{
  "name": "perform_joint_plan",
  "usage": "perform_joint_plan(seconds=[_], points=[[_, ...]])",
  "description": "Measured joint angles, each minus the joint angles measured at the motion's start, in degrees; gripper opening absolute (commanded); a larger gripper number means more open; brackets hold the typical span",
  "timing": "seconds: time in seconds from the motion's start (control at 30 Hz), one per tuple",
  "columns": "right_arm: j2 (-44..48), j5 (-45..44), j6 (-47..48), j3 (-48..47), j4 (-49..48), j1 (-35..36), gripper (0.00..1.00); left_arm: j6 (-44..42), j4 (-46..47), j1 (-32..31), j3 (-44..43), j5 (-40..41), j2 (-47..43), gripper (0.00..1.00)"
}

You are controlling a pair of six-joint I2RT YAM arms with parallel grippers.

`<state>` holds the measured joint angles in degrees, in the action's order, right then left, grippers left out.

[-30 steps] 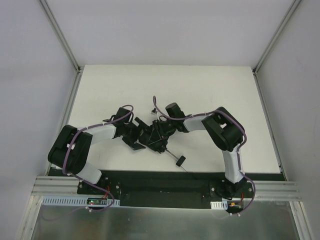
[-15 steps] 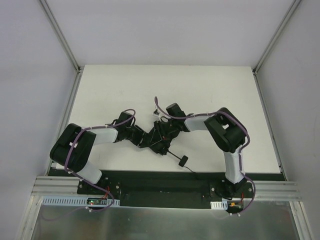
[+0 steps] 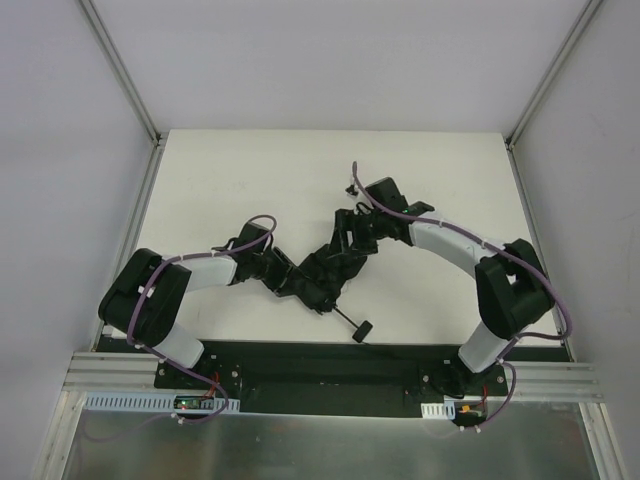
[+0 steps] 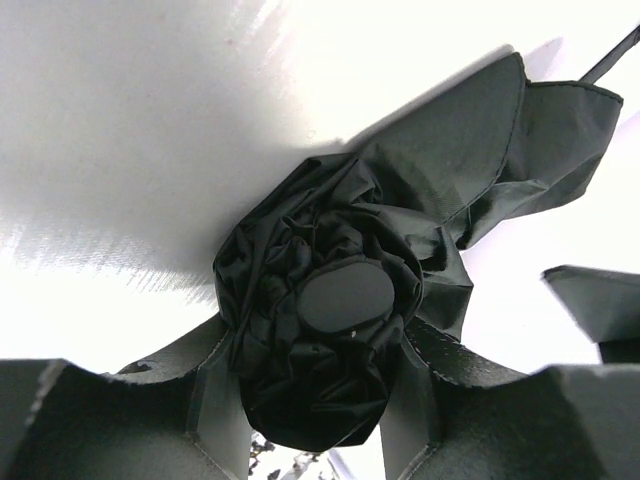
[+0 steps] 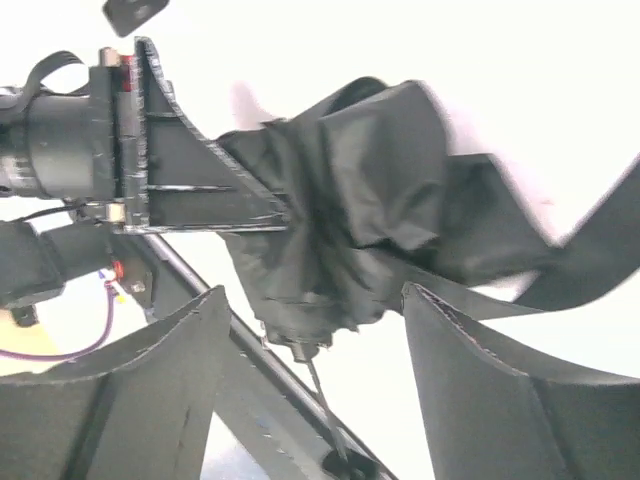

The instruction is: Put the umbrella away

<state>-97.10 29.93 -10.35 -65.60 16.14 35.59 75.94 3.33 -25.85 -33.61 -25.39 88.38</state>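
Umbrella looks crumpled, black canopy bunched, thin shaft and handle poking out; I see left jaws pinching it, right jaws spread.

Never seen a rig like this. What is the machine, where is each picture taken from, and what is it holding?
Two robot arms are bolted at the near edge of a white table. One picture looks down on both from above; the other two come from a camera on each wrist. The thing handled is a black folding umbrella, its thin shaft ending in a small handle. The left fingers press on both sides of the bunched canopy, holding it. The right fingers stand wide apart with the fabric just ahead of them, gripping nothing.
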Motion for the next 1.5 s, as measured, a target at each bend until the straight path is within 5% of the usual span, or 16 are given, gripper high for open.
perform_joint_plan(seconds=[0.17,0.33,0.57,1.03,1.2,1.33,1.5], points=[[1.53,-1.53,11.21,0.35,4.98,-5.42,0.64,-4.70,-1.05,0.02,-1.09,0.02,-0.17,0.00],[0.22,-0.35,30.51,-0.42,11.54,-4.90,0.66,-11.45,-1.49,0.07,-1.99,-0.02,-1.22,0.00],[-8.02,2.34,43.65,-4.46,15.89,-4.52,0.66,-19.58,-1.88,1.57,-3.48,-2.62,-1.49,0.00],[-14.38,3.21,45.27,-8.87,24.57,-1.92,0.49,-22.91,-0.66,4.81,-3.43,-7.15,-1.03,0.00],[-14.47,0.61,43.47,-9.75,27.19,-1.51,0.33,-22.86,-0.50,4.96,-3.34,-7.56,-0.94,0.00],[-14.47,0.46,41.92,-9.86,28.65,-1.49,0.00,-22.60,0.13,4.96,-2.80,-7.61,-0.94,0.00],[-14.38,4.15,38.25,-9.86,30.38,-1.49,0.09,-22.14,0.79,5.20,-2.19,-7.69,-0.94,0.00]])
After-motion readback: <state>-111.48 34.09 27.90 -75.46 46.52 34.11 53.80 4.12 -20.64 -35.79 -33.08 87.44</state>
